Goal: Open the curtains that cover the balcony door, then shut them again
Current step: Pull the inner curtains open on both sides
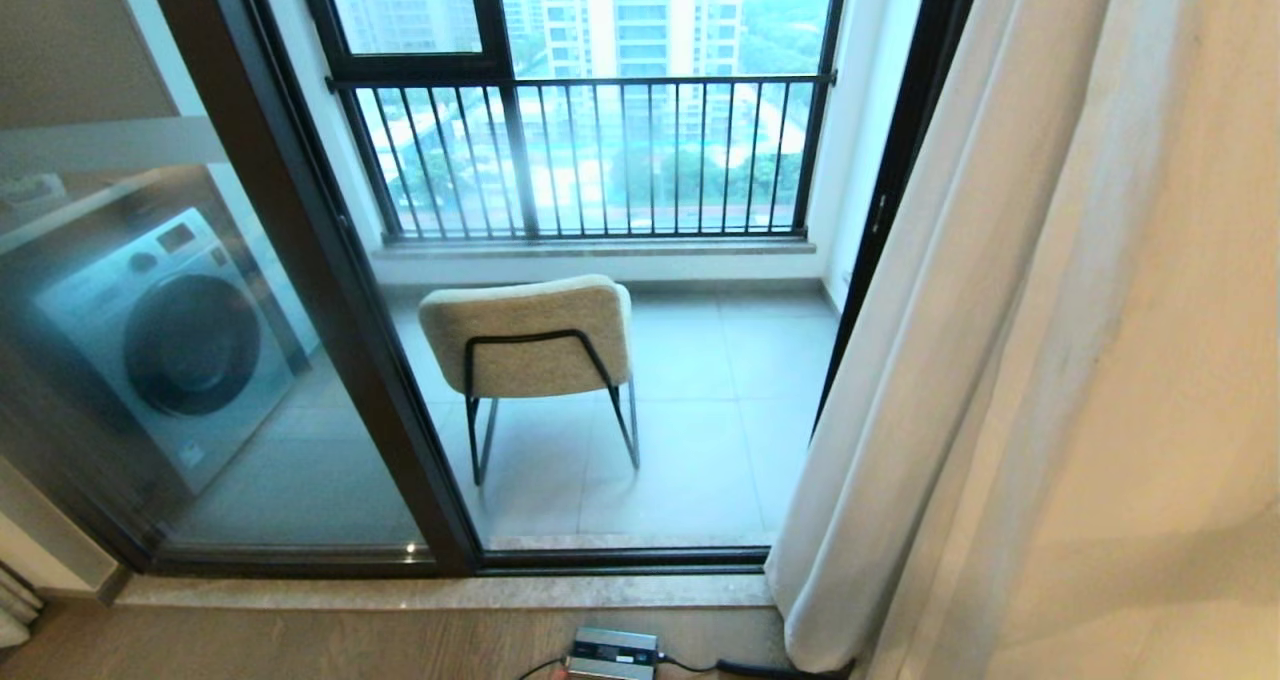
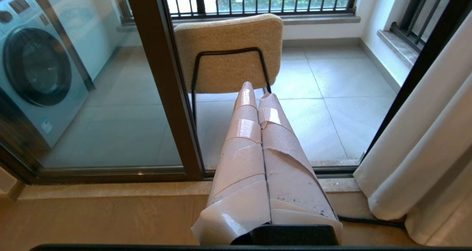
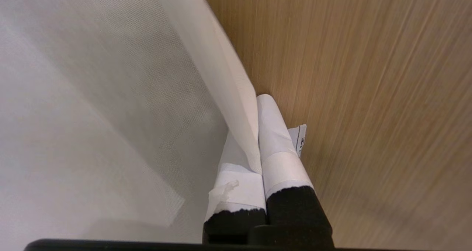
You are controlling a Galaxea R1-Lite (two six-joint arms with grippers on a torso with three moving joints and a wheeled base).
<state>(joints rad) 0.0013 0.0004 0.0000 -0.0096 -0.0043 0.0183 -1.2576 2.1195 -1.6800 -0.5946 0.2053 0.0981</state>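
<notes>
The curtains [image 1: 1010,360], cream drape and white sheer, hang bunched at the right, leaving the balcony door [image 1: 330,290] with its dark frame and clear glass uncovered. Neither arm shows in the head view. In the right wrist view my right gripper [image 3: 255,110] is shut on the hemmed edge of the sheer curtain [image 3: 228,77], which runs between its taped fingers; the sheer panel [image 3: 92,96] fills the side beside it. My left gripper [image 2: 254,90] is shut on nothing, parked low and pointing level at the chair.
Beyond the glass stand a beige chair [image 1: 525,335], a washing machine [image 1: 170,340] and a black railing [image 1: 600,150]. A stone sill [image 1: 450,592] runs along the door's foot. A grey power brick [image 1: 612,653] with a black cable lies on the wooden floor.
</notes>
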